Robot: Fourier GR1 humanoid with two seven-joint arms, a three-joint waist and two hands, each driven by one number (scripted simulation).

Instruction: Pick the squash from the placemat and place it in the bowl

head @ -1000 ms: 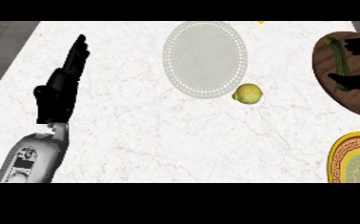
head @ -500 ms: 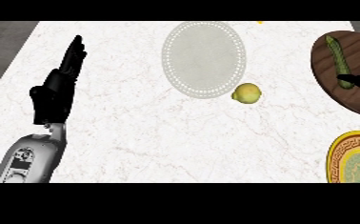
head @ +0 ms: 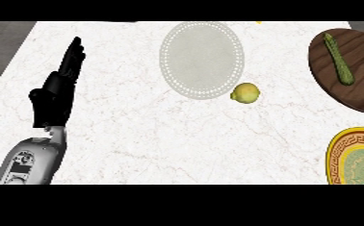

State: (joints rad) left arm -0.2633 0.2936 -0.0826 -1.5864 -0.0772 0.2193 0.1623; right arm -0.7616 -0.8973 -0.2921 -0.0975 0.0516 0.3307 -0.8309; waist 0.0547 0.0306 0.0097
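Resting open at left: left robot hand point(head: 58, 89); squash point(head: 338, 65) on placemat point(head: 328, 71).

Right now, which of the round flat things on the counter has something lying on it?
The dark wooden placemat at the right edge: a long green squash lies on it. The pale grey plate is bare, the lemon beside it.

A kitchen: white marble counter point(head: 177, 138) (veined), a grey placemat point(head: 202, 59), a wooden board point(head: 338, 76) with food.

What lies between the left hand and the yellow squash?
In the head view, the grey round placemat's lower part and bare marble counter separate the left hand from the squash.
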